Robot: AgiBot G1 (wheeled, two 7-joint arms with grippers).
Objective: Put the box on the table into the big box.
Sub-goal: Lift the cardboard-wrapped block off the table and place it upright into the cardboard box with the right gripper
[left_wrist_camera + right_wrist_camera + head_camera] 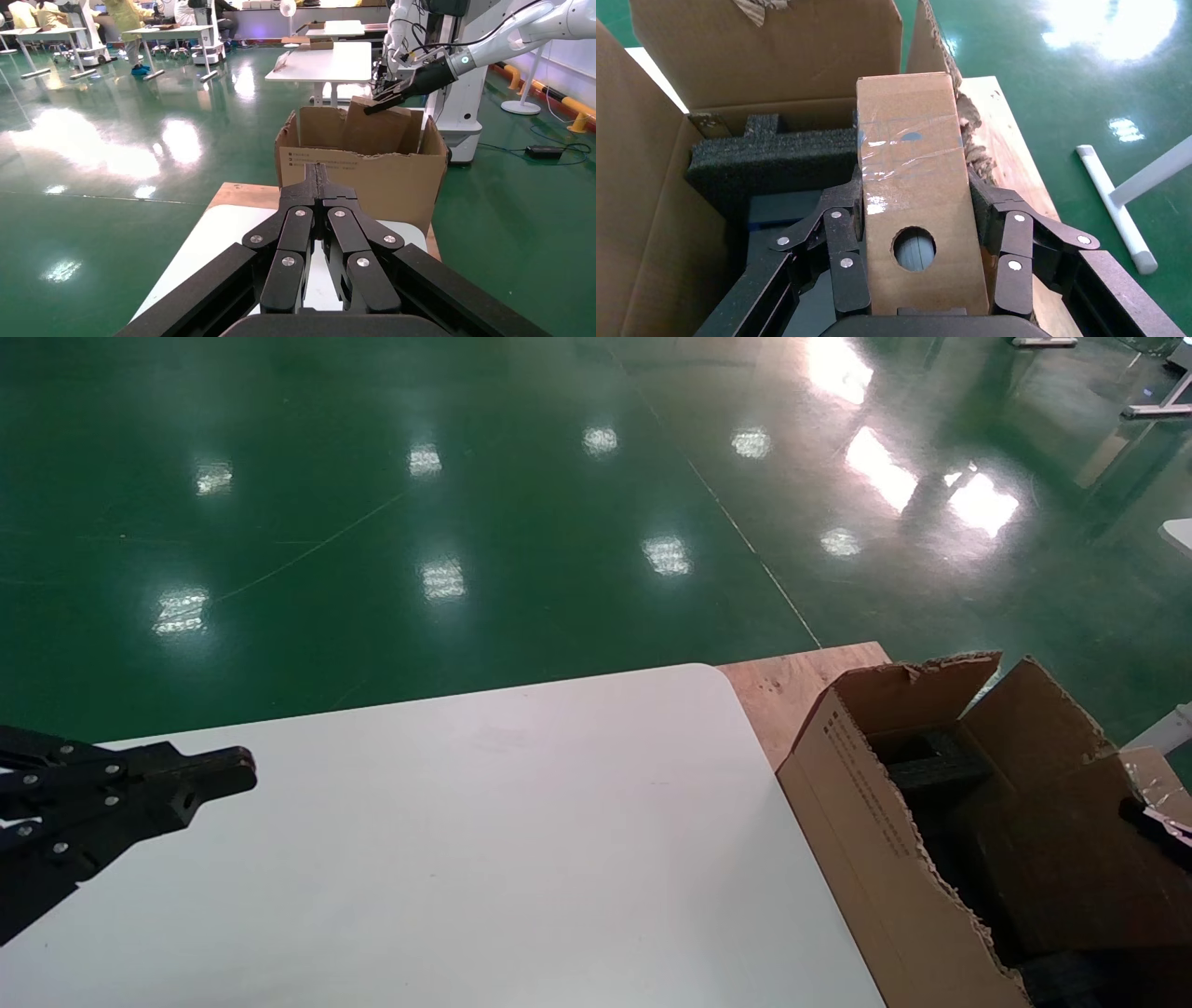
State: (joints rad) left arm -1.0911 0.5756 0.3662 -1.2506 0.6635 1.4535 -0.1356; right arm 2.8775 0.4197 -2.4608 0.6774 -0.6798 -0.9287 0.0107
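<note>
Clamped by its broad faces in the right gripper [923,263], the small flat brown cardboard box [916,189] at frame centre looks light, stiff and tape-slick.

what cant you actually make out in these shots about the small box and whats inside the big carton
- Head view: the box is not clearly seen; the right end effector is cut off by the frame edge over the big box.
- Right wrist view: the right end effector grips the box, which hides the carton's floor beyond the black foam.
- Left wrist view: the left end effector, fingers together, blocks much of the table; the carton's print is too small to read.
</note>
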